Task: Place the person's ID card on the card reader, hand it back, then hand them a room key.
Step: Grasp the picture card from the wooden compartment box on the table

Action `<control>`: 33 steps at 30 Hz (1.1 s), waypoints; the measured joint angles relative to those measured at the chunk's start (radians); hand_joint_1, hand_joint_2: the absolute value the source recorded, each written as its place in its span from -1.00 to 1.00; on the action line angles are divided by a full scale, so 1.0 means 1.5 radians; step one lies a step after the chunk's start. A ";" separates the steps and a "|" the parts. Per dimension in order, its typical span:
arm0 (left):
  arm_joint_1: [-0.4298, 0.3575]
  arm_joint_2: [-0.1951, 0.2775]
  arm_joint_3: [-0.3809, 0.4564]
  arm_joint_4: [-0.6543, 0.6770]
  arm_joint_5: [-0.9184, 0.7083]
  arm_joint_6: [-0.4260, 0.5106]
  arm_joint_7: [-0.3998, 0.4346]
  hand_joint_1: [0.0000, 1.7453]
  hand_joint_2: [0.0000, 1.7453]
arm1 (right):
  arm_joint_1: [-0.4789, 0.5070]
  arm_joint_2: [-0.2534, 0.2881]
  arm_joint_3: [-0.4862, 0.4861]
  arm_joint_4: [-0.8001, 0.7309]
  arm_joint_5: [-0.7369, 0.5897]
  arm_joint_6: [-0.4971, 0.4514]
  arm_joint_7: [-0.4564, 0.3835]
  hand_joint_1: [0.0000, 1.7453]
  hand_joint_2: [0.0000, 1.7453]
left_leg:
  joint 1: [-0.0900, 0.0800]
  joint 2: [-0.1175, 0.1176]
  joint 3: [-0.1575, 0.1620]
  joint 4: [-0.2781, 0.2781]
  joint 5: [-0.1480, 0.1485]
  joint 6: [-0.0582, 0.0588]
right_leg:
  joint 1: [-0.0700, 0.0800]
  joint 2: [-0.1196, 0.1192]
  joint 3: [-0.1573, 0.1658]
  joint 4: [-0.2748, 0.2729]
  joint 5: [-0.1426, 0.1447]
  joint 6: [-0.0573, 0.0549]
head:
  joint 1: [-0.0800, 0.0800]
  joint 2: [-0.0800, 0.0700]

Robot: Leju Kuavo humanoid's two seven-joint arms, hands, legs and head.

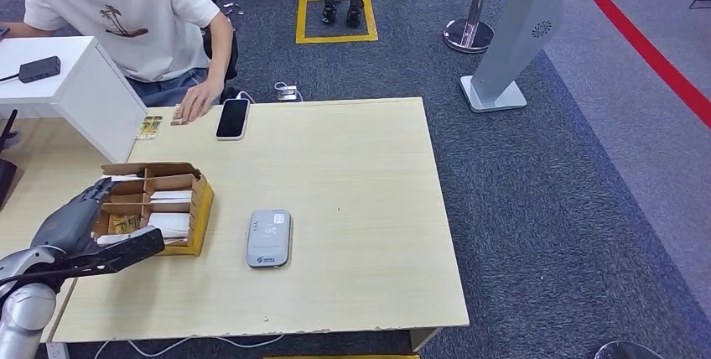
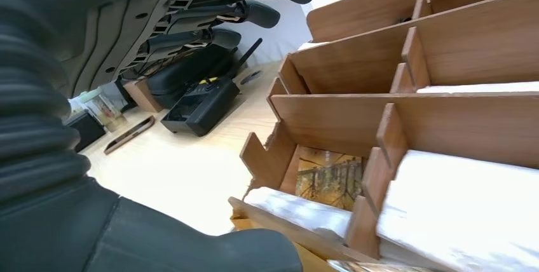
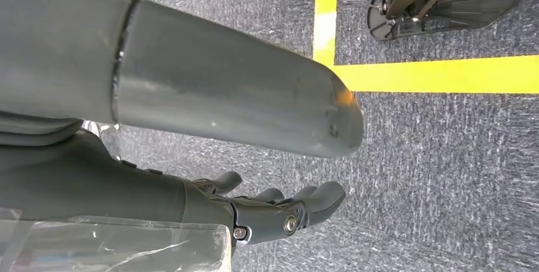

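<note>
Card reader (image 1: 269, 239) flat on table (image 1: 369, 208) (long axis toward the person (image 1: 134, 15))

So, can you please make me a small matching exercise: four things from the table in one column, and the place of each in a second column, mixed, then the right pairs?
Things:
1. card reader
2. phone
3. wooden box
4. left hand

Places:
A. at the table's far edge, beside the person's hand
B. over the box's near-left part
C. near the table's middle, lying flat, nothing on it
D. left of the card reader, holding white cards

Pairs: 1-C, 2-A, 3-D, 4-B
</note>
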 joint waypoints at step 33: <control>-0.002 0.102 -0.037 -0.010 0.100 -0.026 0.019 -1.00 1.00 | -0.006 0.000 0.000 -0.003 0.004 0.000 0.002 -1.00 -1.00 | 0.000 0.000 0.000 0.000 0.000 0.000 | 0.000 0.000 0.000 0.000 0.000 0.000 | 0.000 0.000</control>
